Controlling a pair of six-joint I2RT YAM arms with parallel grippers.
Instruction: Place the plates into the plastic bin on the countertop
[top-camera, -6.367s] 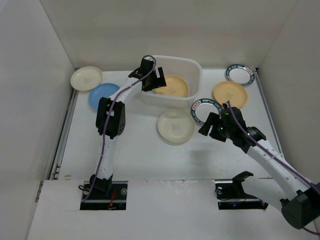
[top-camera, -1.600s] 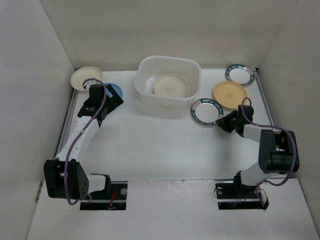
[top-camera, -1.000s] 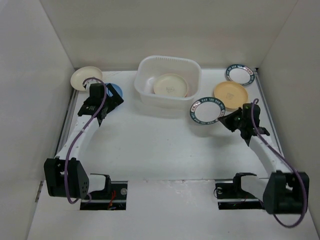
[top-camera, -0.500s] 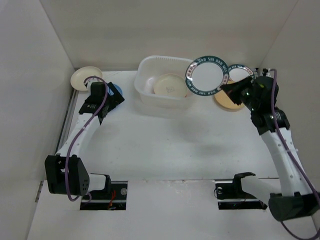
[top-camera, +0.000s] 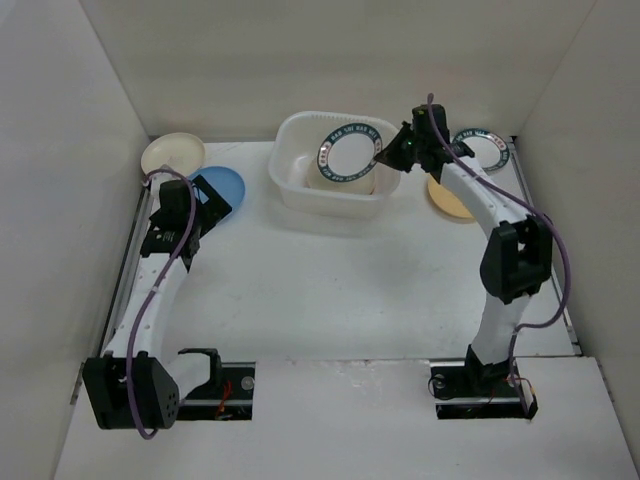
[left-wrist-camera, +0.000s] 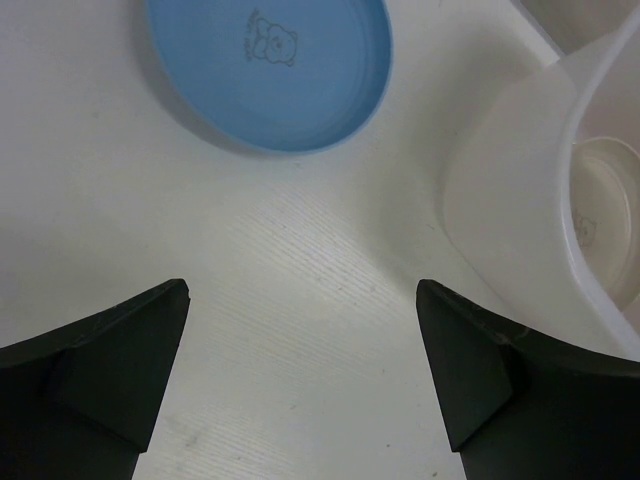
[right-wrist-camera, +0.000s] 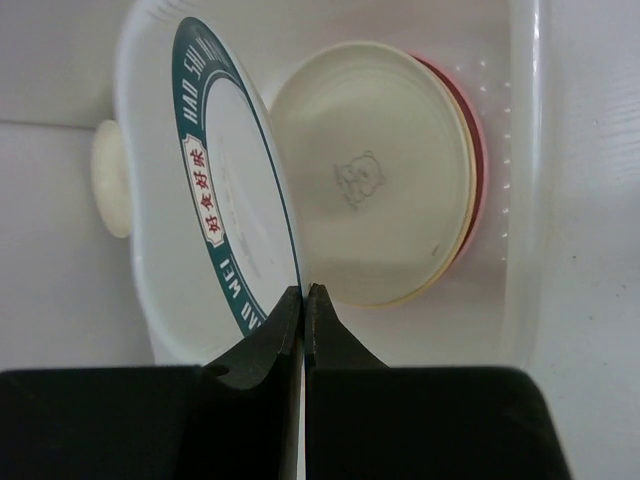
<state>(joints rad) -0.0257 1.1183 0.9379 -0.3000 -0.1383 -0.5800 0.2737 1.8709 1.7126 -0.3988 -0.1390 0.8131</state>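
Observation:
My right gripper (top-camera: 388, 157) (right-wrist-camera: 303, 290) is shut on the rim of a white plate with a dark teal patterned rim (top-camera: 348, 155) (right-wrist-camera: 225, 200). It holds the plate tilted on edge over the plastic bin (top-camera: 290, 185) (right-wrist-camera: 525, 200). Inside the bin a cream plate (right-wrist-camera: 370, 170) lies on a pink one (right-wrist-camera: 478, 150). My left gripper (top-camera: 205, 207) (left-wrist-camera: 300, 290) stands open over bare countertop (top-camera: 330, 280), just short of a blue plate (top-camera: 220, 185) (left-wrist-camera: 268, 70), with nothing between its fingers.
A cream plate (top-camera: 172, 153) lies in the far left corner. At the far right lie a yellow-orange plate (top-camera: 447, 200), partly under the right arm, and another teal-rimmed plate (top-camera: 487, 148). White walls close in the sides and back.
The right arm has carried the teal-rimmed plate left and down, from above the bin's right corner to over the bin's inside. The left gripper has drawn back a little from the blue plate.

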